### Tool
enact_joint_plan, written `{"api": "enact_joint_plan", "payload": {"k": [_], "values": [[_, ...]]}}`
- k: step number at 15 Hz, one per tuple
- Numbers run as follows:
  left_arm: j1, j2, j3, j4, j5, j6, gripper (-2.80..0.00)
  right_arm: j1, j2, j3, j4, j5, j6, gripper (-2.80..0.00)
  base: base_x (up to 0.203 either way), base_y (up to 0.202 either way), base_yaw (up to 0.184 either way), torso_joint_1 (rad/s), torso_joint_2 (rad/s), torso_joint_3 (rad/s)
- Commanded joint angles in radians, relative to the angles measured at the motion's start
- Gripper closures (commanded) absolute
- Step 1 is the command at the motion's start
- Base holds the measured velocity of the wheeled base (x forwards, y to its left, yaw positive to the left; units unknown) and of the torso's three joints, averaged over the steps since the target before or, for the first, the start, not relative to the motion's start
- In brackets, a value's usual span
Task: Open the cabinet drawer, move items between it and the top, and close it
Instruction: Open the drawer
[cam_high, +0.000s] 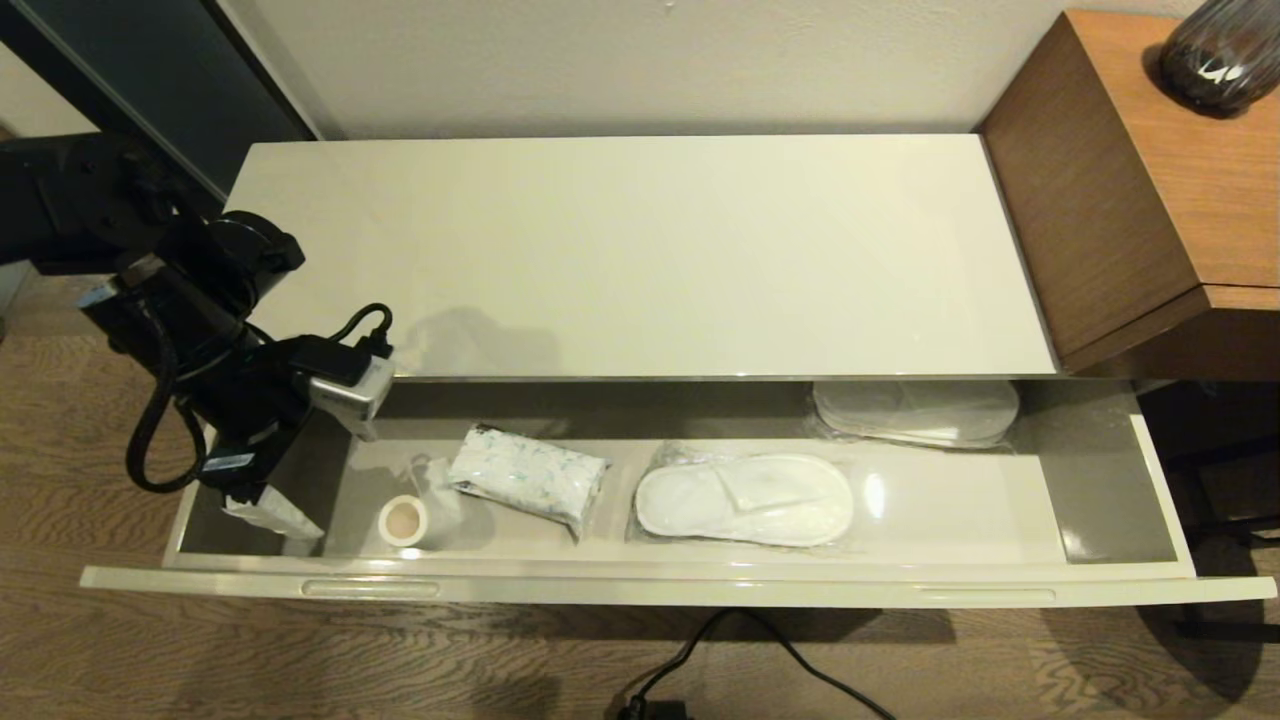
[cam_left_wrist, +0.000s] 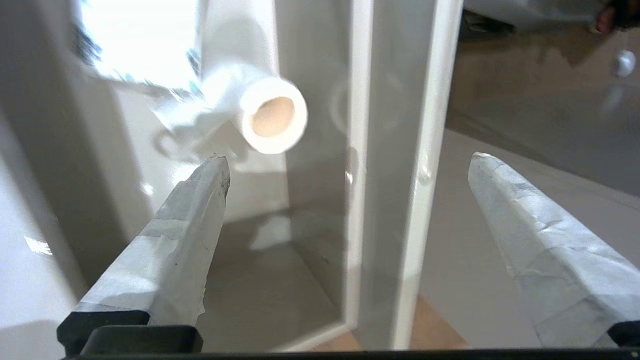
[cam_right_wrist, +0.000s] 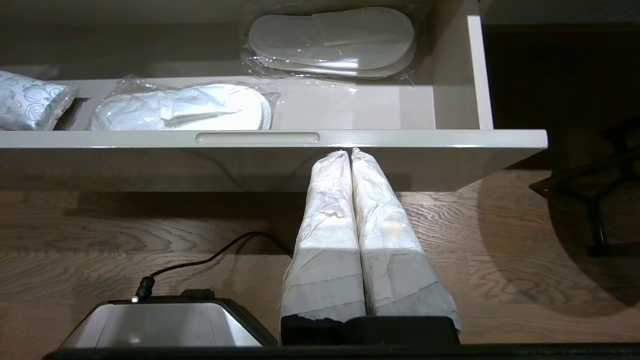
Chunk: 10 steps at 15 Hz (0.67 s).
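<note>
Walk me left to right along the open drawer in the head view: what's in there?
left gripper, open at the left end of the cabinet drawer → small white roll → patterned white packet → wrapped slippers → second wrapped slippers, farther back, partly under the top.

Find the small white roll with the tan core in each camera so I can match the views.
Head view: the roll lies at the drawer's left end, by the front wall.
Left wrist view: roll ahead of the open left gripper.
Right wrist view: not in it.
Shared landmark: the patterned packet beside it.
</note>
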Motion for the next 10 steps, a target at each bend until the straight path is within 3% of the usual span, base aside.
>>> {"api": "enact_joint_plan", "payload": {"k": [1, 5, 8, 10], "values": [[0.009, 0.006, -0.020, 0.005, -0.007, -0.016, -2.80, 0.000, -0.002, 0.000, 0.000, 0.000, 0.000, 0.00, 0.000, 0.000, 0.000, 0.000, 0.00, 0.000], [0.006, -0.010, -0.018, 0.044, -0.044, -0.161, -2.80, 0.000, -0.002, 0.002, 0.000, 0.000, 0.000, 0.00, 0.000, 0.000, 0.000, 0.000, 0.00, 0.000], [0.005, -0.014, -0.018, 0.074, -0.069, -0.183, -2.80, 0.000, -0.002, 0.000, 0.000, 0.000, 0.000, 0.00, 0.000, 0.000, 0.000, 0.000, 0.00, 0.000], [0.000, -0.017, -0.016, 0.240, -0.124, -0.223, -2.80, 0.000, -0.002, 0.001, 0.000, 0.000, 0.000, 0.00, 0.000, 0.000, 0.000, 0.000, 0.00, 0.000]]}}
